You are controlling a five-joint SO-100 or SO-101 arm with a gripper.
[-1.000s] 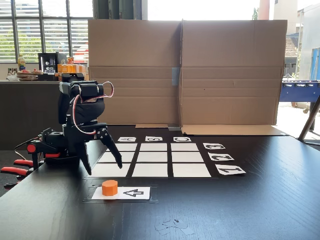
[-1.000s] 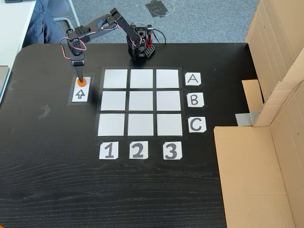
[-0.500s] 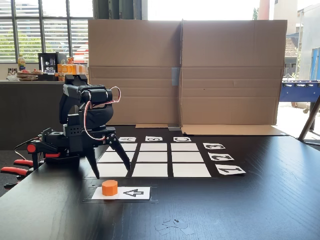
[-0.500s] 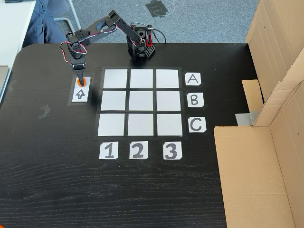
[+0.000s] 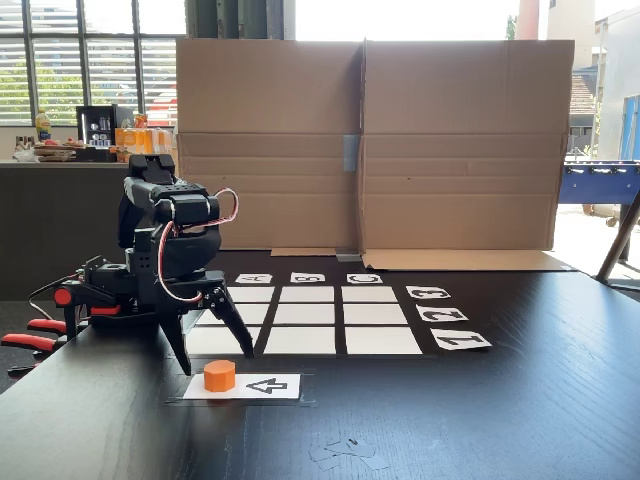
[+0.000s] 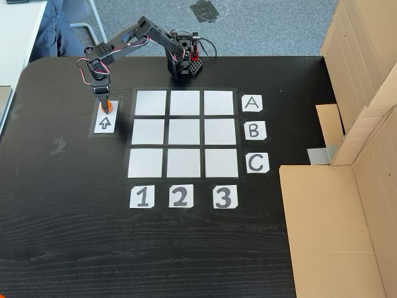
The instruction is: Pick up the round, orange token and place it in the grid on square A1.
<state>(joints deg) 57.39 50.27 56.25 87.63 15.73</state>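
Observation:
The orange token (image 5: 219, 375) stands on the left end of a white card with a black arrow (image 5: 265, 385), in front of the grid (image 5: 307, 314). My gripper (image 5: 215, 362) is open and points down, one finger on each side of the token, tips close to the table. In a fixed view from above the gripper (image 6: 104, 105) covers part of the token (image 6: 108, 109); I cannot tell whether they touch. Square A1 (image 6: 151, 103) is the corner cell just right of the token there; in the front view square A1 (image 5: 212, 342) lies behind the fingers.
Letter cards (image 6: 251, 103) and number cards (image 6: 141, 197) edge the grid. Tall cardboard walls (image 5: 365, 140) close off the far side of the table. The arm's base (image 6: 184, 62) sits at the table edge, with red clamps (image 5: 30, 342) beside it. Tape scraps (image 5: 345, 452) lie near the front.
The open gripper has come down a little, from above the token to around it. The token has not moved.

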